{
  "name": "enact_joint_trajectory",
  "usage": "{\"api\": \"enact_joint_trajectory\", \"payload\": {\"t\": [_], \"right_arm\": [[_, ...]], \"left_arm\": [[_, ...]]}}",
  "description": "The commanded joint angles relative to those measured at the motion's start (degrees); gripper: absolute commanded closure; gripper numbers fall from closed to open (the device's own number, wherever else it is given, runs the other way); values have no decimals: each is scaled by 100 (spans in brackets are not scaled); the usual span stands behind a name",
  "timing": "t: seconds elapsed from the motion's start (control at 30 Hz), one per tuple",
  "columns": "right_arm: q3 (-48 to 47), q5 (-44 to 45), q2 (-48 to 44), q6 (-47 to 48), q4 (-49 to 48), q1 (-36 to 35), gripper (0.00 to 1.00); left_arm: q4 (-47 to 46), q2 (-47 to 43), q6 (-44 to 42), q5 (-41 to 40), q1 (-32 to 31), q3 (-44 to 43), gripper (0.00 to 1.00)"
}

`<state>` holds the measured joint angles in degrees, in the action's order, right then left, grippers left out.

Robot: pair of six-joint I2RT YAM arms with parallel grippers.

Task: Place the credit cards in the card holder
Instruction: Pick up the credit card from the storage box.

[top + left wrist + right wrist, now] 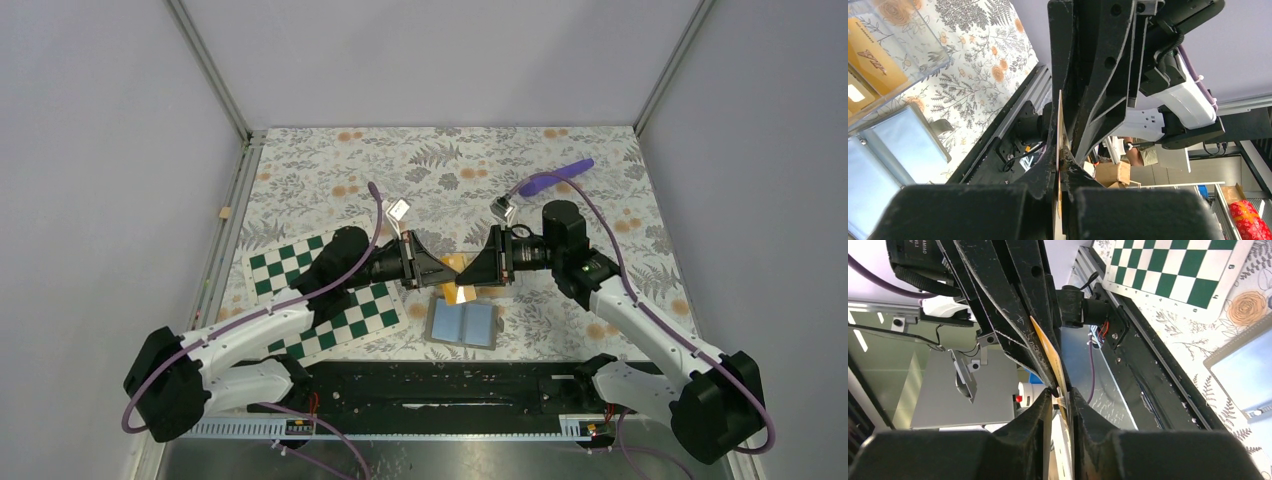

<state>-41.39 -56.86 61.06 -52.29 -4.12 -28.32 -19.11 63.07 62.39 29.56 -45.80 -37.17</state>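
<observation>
The left gripper (1060, 165) is clenched on one edge of a credit card (1047, 351), its two fingers pressed flat against the thin card. The right gripper (1061, 400) faces it tip to tip. Its fingers stand close on either side of the card's other edge, but I cannot tell whether they pinch it or only bracket it.

The card hangs in the air between the two grippers, above the middle of the table (600, 190). Both wrist views see it nearly edge-on, and a strip of its orange face shows from the right wrist. Its long axis runs across the line between the grippers, front to back over the table.

Just under the grippers sits a clear box (908, 65) with other cards (870, 62) lying flat inside. Just beside the box, on the side nearer the arm bases, the card holder (465, 324) lies open with its blue-grey panels up. Its near edge comes close to the black rail (450, 385) at the table's front.

To the left, the chessboard (290, 258) lies partly under the left arm, with its right corner near the holder. A purple rod (555, 177) lies far back on the right, well apart from the grippers. Behind the grippers the flowered cloth runs on to the back edge.
</observation>
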Motion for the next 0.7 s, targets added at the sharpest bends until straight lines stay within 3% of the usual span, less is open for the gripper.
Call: {"api": "enact_joint_trajectory", "payload": {"t": [0.0,0.07,0.1,0.23,0.33,0.53,0.67], "right_arm": [[-122,-465,-57,-299,-808,-192,85],[-75,-483,-71,-314,-812,-216,99],[-53,-484,-93,-316,-812,-217,100],[-56,-417,-222,-224,-589,-218,100],[-167,-250,-288,-122,-172,-209,100],[-607,667,-324,-787,1259,-144,100],[-658,1615,-537,-1717,2429,-114,100]], "left_arm": [[-26,-22,-143,-134,-47,-237,100],[14,-24,-148,-168,-52,-246,100],[62,-49,-156,-188,-47,-258,96],[788,-355,-300,-784,-52,-311,61],[1869,-761,-546,-1671,-51,-481,43],[3712,-1300,-785,-3064,-43,-812,35],[4278,-1294,-891,-3286,-43,-934,35]]}}
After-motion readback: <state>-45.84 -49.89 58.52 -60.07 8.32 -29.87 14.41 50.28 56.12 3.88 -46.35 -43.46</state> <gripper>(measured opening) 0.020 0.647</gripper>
